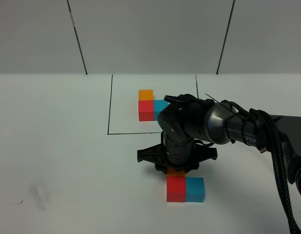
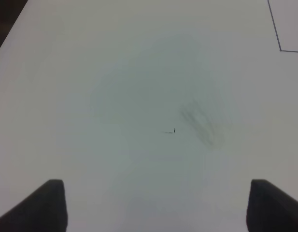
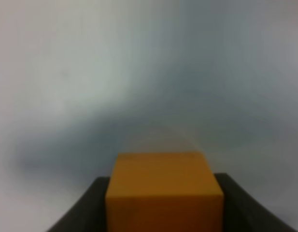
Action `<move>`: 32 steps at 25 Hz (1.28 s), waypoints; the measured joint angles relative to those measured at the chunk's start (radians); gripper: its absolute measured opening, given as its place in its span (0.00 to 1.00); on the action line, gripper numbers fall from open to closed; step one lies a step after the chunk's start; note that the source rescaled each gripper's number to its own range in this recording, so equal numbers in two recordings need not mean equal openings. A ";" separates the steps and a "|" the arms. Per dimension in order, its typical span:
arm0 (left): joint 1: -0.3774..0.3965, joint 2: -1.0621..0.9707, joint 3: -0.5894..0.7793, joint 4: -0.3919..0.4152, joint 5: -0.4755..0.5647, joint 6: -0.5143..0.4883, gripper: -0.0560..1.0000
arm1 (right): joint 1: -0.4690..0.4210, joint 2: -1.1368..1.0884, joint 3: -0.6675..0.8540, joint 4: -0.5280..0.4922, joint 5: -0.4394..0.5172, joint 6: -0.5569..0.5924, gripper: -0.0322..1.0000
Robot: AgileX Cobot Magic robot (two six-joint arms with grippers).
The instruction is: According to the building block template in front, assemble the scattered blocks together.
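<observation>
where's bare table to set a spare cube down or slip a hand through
Bare table runs wide left of the black frame line and of the loose red cube, with only a faint smudge. It is crowded mid-table: the right gripper holds the orange cube between the template and the red and blue cubes.

Robot test bench in a lab-like room. Bare white matte tabletop with a thin black drawn rectangle, plain pale wall panels split by dark seams behind. Black jointed robot arm with cabling reaches over the surface.
</observation>
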 joint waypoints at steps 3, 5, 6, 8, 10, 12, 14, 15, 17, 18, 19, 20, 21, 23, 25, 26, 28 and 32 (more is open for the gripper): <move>0.000 0.000 0.000 0.000 0.000 0.000 0.99 | 0.000 0.000 0.000 0.000 0.005 -0.003 0.26; 0.000 0.000 0.000 0.000 0.000 0.000 0.99 | 0.000 0.000 -0.007 0.002 0.019 -0.005 0.26; 0.000 0.000 0.000 0.000 0.000 0.000 0.99 | 0.000 0.001 -0.009 0.005 0.026 -0.006 0.26; 0.000 0.000 0.000 0.000 0.000 0.000 0.99 | 0.000 0.003 -0.018 0.011 0.050 -0.008 0.26; 0.000 0.000 0.000 0.000 0.000 0.000 0.99 | 0.000 0.005 -0.026 0.012 0.066 -0.016 0.26; 0.000 0.000 0.000 0.000 0.000 0.000 0.99 | 0.000 0.007 -0.029 0.012 0.072 -0.018 0.26; 0.000 0.000 0.000 0.000 0.000 0.000 0.99 | 0.000 0.008 -0.030 0.012 0.073 -0.025 0.26; 0.000 0.000 0.000 0.000 0.000 0.000 0.99 | 0.000 0.008 -0.030 0.012 0.074 -0.027 0.26; 0.000 0.000 0.000 0.000 0.000 0.000 0.99 | 0.000 0.008 -0.030 0.013 0.075 -0.029 0.26; 0.000 0.000 0.000 0.000 0.000 0.000 0.99 | 0.000 0.009 -0.030 0.013 0.075 -0.029 0.26; 0.000 0.000 0.000 0.000 0.000 0.000 0.99 | 0.000 0.009 -0.030 0.013 0.075 -0.029 0.26; 0.000 0.000 0.000 0.000 0.000 0.000 0.99 | 0.000 0.009 -0.030 0.013 0.075 -0.029 0.26; 0.000 0.000 0.000 0.000 0.000 0.000 0.99 | 0.000 0.009 -0.030 0.013 0.075 -0.029 0.26; 0.000 0.000 0.000 0.000 0.000 0.000 0.99 | 0.000 0.009 -0.030 0.013 0.075 -0.031 0.26; 0.000 0.000 0.000 0.000 0.000 0.000 0.99 | 0.000 0.009 -0.030 0.014 0.075 -0.046 0.30; 0.000 0.000 0.000 0.000 0.000 0.000 0.99 | 0.000 0.012 -0.030 0.016 0.075 -0.053 0.36; 0.000 0.000 0.000 0.000 0.000 0.000 0.99 | 0.000 0.013 -0.030 0.015 0.073 -0.073 0.51; 0.000 0.000 0.000 0.000 0.000 0.000 0.99 | 0.000 0.013 -0.030 0.015 0.072 -0.102 0.86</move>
